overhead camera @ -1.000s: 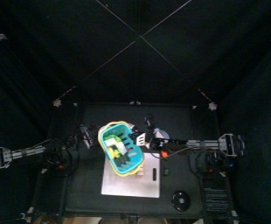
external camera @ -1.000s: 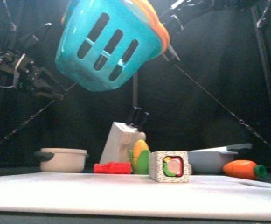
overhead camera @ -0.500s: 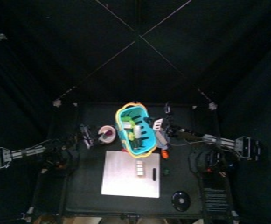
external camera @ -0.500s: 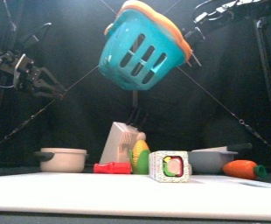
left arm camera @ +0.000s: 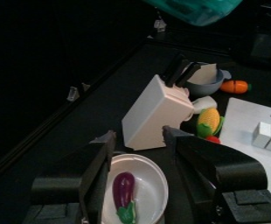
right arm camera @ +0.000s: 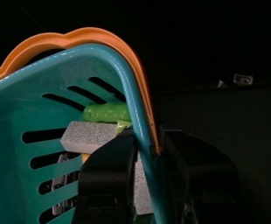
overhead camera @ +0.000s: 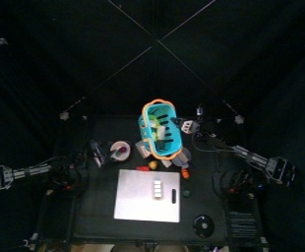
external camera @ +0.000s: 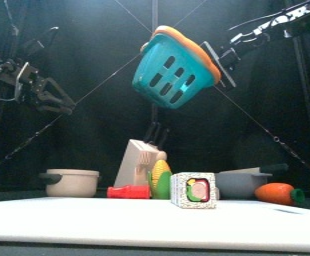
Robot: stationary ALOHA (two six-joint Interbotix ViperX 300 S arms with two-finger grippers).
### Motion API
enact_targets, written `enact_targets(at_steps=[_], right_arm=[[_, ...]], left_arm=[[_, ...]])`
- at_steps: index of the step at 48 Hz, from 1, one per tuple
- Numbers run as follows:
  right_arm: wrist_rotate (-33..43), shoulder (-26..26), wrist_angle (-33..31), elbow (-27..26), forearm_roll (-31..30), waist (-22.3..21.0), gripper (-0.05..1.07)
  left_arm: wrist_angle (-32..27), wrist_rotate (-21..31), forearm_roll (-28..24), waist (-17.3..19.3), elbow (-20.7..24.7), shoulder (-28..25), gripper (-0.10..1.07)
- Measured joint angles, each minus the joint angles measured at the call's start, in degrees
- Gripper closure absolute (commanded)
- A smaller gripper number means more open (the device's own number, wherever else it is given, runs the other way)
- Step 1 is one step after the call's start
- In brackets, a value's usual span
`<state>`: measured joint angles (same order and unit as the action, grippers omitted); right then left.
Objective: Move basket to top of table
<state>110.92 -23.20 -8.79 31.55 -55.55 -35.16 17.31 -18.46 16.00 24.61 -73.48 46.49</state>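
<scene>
While the right gripper [right arm camera: 135, 188] clamps the rim of the teal slotted plastic basket [external camera: 181, 68], it hangs tilted at upper centre of the front view, high over the black table [overhead camera: 96, 187]. The right wrist view shows a green piece and grey block inside. The left gripper [left arm camera: 138, 162], fingers apart, hovers over a white dish [left arm camera: 135, 179] holding a purple eggplant [left arm camera: 124, 186].

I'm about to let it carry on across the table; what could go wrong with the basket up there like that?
1. The basket hangs tilted high in the air, with loose items inside; they might slide out.
2. The right pincer grips only the rim, so the basket may swing or slip.
3. If dropped, it could hit the knife block or toy food below.
</scene>
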Motion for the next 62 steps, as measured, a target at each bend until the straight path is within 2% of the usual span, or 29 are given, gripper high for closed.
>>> enact_targets(at_steps=[11,25,39,50,62], right_arm=[[0.0,1.49,0.0,2.29,-0.79,-4.75,0.6],[0.0,8.17,0.0,2.46,-2.37,-8.53,0.6],[0.0,13.89,-0.09,2.46,-3.96,-8.61,0.6],[0.0,14.77,-2.11,2.72,-4.39,-8.61,0.6],[0.0,14.94,-5.27,5.54,-4.22,-7.38,0.6]], left_arm=[[0.09,0.0,0.0,0.0,0.0,0.0,0.12],[0.09,0.0,0.0,0.0,0.0,0.0,0.12],[0.09,0.0,0.0,0.0,-0.35,0.0,0.12],[-0.7,0.0,0.0,0.0,-0.35,-0.09,0.12],[-0.97,-0.09,0.0,0.0,-0.35,0.0,0.12]])
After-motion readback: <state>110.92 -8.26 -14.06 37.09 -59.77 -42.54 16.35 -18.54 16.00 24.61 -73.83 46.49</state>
